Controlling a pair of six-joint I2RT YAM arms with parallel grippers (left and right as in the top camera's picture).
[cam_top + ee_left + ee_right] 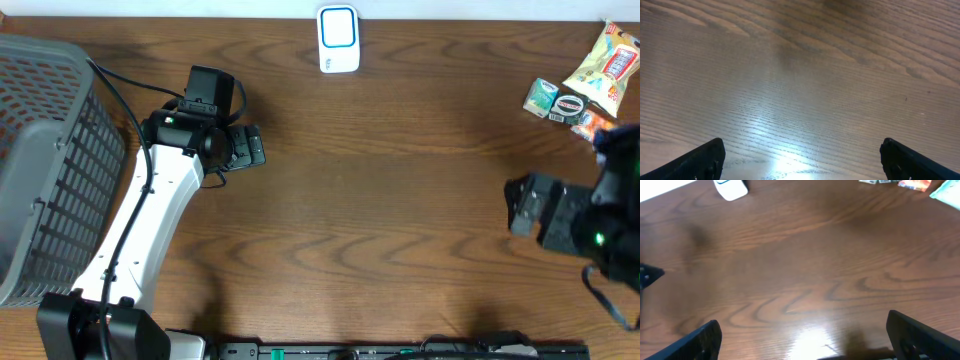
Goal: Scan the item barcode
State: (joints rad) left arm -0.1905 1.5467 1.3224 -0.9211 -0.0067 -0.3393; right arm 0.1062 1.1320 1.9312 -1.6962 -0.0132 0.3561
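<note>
overhead: left gripper (252,147) and right gripper (516,206) both hung with fingers spread, empty. snack packets (580,92) lay clustered at the far right corner, nearest the right arm. white scanner (338,39) sat at the far edge, centre. grey basket (45,160) at left, likely for scanned goods.

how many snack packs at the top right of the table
4: yellow bag, teal packet left of it, dark round pack beside that, orange packet nearest the right arm, which may hide more.
</note>
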